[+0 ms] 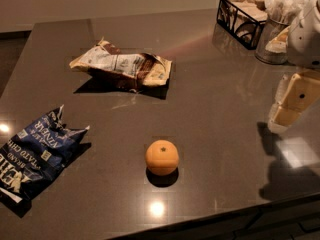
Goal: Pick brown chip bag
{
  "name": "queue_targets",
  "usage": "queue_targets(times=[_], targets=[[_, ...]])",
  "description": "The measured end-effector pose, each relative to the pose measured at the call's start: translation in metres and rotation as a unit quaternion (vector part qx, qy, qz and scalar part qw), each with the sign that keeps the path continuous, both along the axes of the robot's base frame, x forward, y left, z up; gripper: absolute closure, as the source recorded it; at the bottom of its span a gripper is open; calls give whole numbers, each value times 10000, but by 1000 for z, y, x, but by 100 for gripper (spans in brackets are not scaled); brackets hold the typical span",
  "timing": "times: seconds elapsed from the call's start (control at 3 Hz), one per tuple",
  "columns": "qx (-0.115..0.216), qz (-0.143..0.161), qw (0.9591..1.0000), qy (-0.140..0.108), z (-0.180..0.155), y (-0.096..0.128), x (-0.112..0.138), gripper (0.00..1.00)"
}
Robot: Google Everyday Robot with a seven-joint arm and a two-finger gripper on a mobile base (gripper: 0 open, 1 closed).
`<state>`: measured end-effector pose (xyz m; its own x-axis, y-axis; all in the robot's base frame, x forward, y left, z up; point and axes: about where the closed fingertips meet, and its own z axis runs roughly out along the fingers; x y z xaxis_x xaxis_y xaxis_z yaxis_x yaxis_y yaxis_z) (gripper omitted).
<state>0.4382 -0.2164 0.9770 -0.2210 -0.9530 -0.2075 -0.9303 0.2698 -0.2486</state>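
Observation:
The brown chip bag [122,66] lies wrinkled and flat on the dark grey counter [215,94], at the back left of middle. It is tan-cream and dark brown with pale lettering. My gripper [287,109] hangs at the right edge of the camera view, cream-coloured, above the counter and casting a shadow below it. It is far to the right of the bag, and somewhat nearer to the camera than the bag. It holds nothing that I can see.
An orange [162,157] sits at the front middle. A dark blue chip bag [35,156] lies at the front left. A black wire basket [242,14] and a metal cup of packets [272,39] stand at the back right. The counter's front edge [210,218] runs along the bottom.

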Motion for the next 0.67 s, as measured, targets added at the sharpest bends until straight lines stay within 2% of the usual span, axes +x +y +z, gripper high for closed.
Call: queue_targets(times=[0.33,0.67], targets=[[0,0,10000,-1,0,0,0,0],[81,40,10000,-19,2,8,10,0]])
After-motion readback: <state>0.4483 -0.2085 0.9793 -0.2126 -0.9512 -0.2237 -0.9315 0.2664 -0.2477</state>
